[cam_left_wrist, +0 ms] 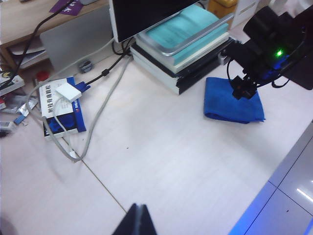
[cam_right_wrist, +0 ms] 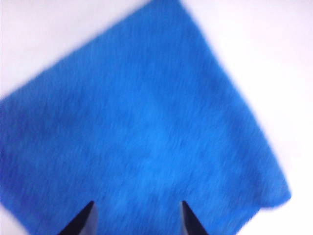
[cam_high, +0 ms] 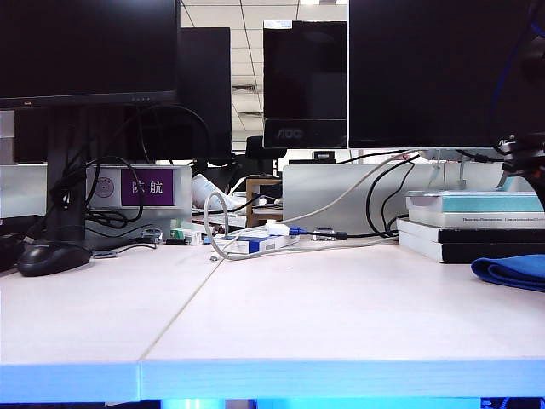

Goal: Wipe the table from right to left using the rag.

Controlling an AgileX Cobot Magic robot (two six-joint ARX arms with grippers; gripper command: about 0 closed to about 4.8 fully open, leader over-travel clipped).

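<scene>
My right claw hangs over the rag, tips spread apart w/ blue cloth showing between them; nothing pinched, and I can't tell if the tips touch the cloth, view's blurry. In the left wrist view that claw sits above the rag's far edge, next to the stack of books. The rag is folded, lying flat on the tabletop at the right side, just in front of the books; in the exterior view only its left end pokes in at the right edge, below the teal book and the dark one under it. My left claw is over the middle of the tabletop near the front edge, well apart from the rag; fingers look pressed together, holding nothing. Farther left: black mouse near the monitor stand, grey cable looping past a blue & white box w/ a white adapter on it. Thin seam runs between the two tabletop panels.
</scene>
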